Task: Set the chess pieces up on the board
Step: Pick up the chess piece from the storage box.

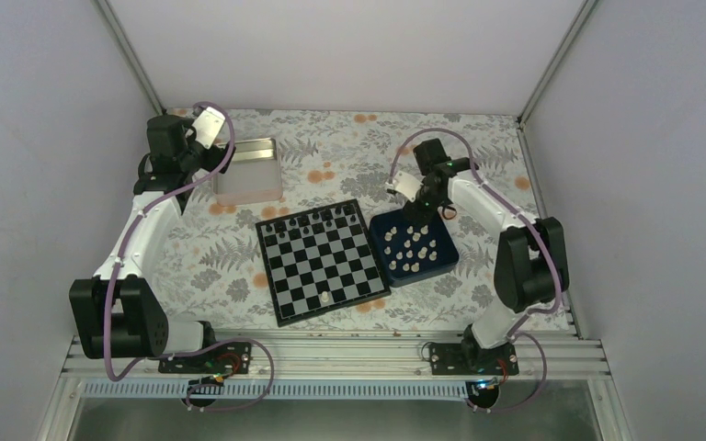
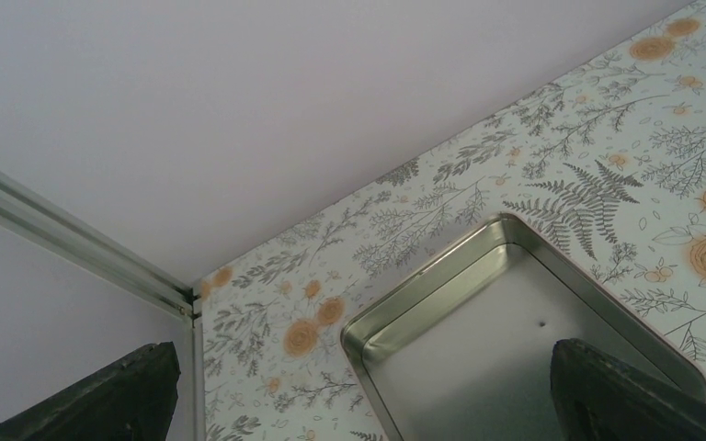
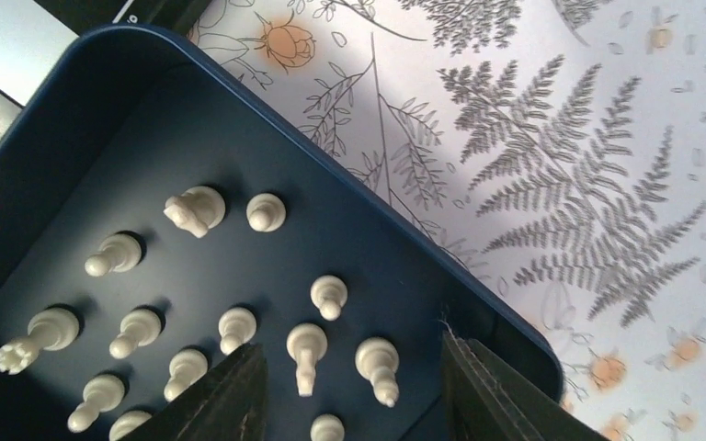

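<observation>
The board (image 1: 324, 262) lies mid-table, with tiny black pieces along its far rows and one white piece (image 1: 326, 298) near its front edge. Several white chess pieces (image 1: 414, 246) stand in the dark blue tray (image 1: 448, 259) right of the board. My right gripper (image 1: 416, 213) hangs open over the tray's far end. In the right wrist view its fingers (image 3: 230, 395) straddle a few white pieces (image 3: 306, 353) without touching them. My left gripper (image 1: 219, 163) is open and empty at the far left, over the silver tin (image 1: 247, 171).
The silver tin (image 2: 515, 349) is empty, near the back left corner of the floral tablecloth (image 1: 478, 152). Enclosure walls stand close on three sides. The black pieces (image 1: 313, 219) fill the board's far rows.
</observation>
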